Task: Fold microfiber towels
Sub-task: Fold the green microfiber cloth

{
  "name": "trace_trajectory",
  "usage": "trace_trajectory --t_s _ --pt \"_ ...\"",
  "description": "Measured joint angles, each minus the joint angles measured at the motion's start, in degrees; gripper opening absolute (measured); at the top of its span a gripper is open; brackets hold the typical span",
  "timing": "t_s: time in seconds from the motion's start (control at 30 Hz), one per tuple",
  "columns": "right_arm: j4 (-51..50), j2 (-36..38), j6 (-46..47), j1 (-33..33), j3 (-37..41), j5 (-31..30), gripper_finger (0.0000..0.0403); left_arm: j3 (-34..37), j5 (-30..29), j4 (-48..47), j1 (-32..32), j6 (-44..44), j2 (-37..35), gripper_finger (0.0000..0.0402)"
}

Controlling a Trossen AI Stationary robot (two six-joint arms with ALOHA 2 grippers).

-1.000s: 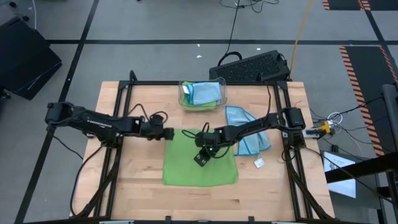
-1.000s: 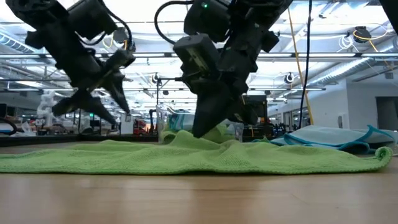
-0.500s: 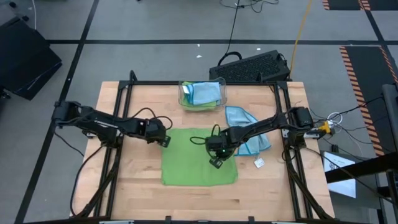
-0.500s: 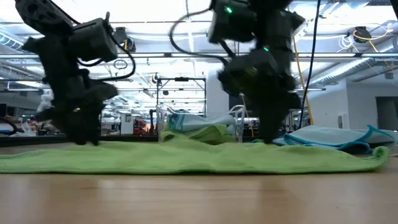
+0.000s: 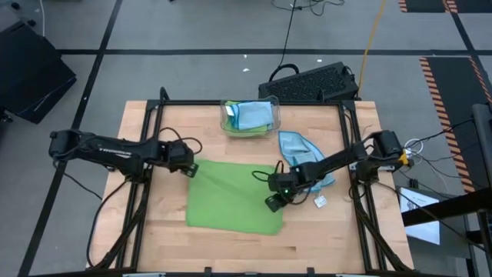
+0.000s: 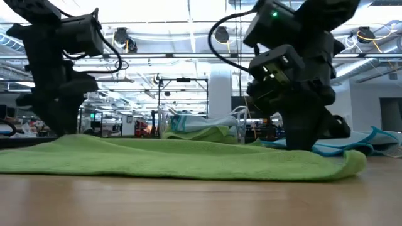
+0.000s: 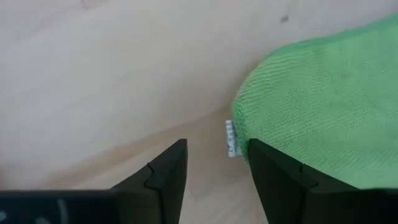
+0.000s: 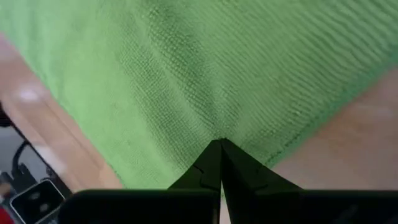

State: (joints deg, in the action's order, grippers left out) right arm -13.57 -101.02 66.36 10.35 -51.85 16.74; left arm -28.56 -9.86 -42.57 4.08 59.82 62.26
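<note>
A green towel (image 5: 234, 194) lies spread flat on the counter (image 5: 323, 238). The right hand (image 5: 274, 201) is shut near the towel's right edge, pressing on the cloth. The left hand (image 5: 190, 168) sits at the far left corner, fingers apart, beside the white tag (image 7: 231, 138). A blue towel (image 5: 302, 154) lies crumpled to the right, more in the bin (image 5: 250, 117).

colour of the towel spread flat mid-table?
Lime green towel; clearest in the high view.
</note>
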Motion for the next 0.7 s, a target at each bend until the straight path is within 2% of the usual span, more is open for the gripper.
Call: trace_trajectory --t_s 0.27,0.43,0.57,0.7 --pt "-6.68 10.53 1.18 -1.43 0.32 -7.84 0.0 -3.33 0.92 2.11 0.78 -3.3 -7.79 0.0172" --pt "-9.53 15.97 -4.25 -1.75 0.36 -9.6 0.0 -4.93 0.92 4.75 0.36 -7.08 -12.35 0.0172" --pt "-9.22 17.89 -9.94 0.69 0.3 -7.81 0.0004 -4.66 4.86 8.41 -4.18 -9.09 -12.56 0.0172" --pt "-8.1 18.18 -12.77 5.56 0.32 -7.55 0.0028 -4.66 6.64 14.37 -12.79 -9.63 -10.87 0.0172"
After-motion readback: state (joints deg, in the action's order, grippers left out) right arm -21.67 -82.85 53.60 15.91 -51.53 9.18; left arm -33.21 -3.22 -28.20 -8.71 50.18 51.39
